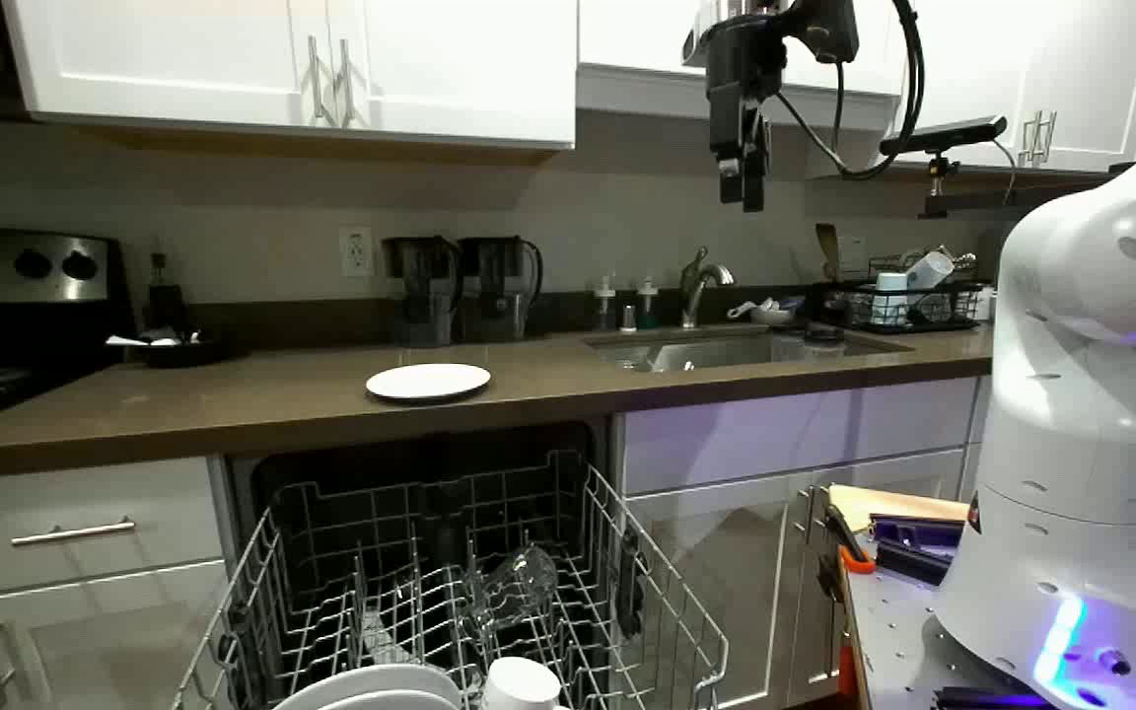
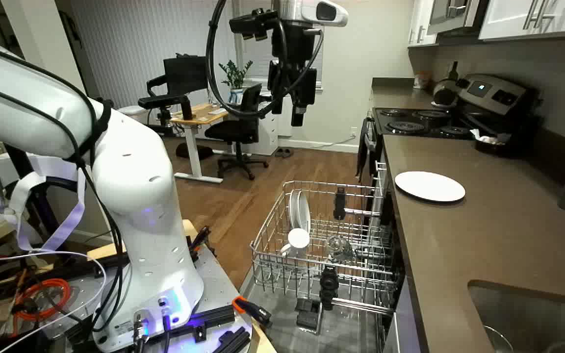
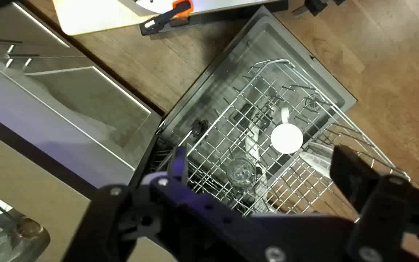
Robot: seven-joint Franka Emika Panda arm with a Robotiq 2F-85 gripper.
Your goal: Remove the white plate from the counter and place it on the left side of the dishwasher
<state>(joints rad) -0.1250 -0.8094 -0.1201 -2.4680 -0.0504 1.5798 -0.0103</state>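
The white plate (image 1: 428, 382) lies flat on the counter (image 1: 262, 394), near its front edge above the dishwasher (image 1: 519, 441). The plate also shows in an exterior view (image 2: 429, 187) on the counter (image 2: 498, 255). The dishwasher is open with its wire rack (image 2: 312, 184) pulled out. My gripper (image 1: 742, 192) hangs fingers down, high above the plate's level and to its right in that view; it also shows in an exterior view (image 2: 298, 117). In the wrist view the gripper (image 3: 264, 169) is open with nothing between its fingers, over the rack. The plate is out of the wrist view.
The rack holds two plates (image 1: 381, 682), a white mug (image 1: 521, 682) and a clear glass (image 1: 519, 584). Two dark pitchers (image 1: 501, 291) stand behind the white plate. The sink faucet (image 1: 698, 284), a dish basket (image 1: 908, 304) and the stove (image 2: 420, 120) border the counter.
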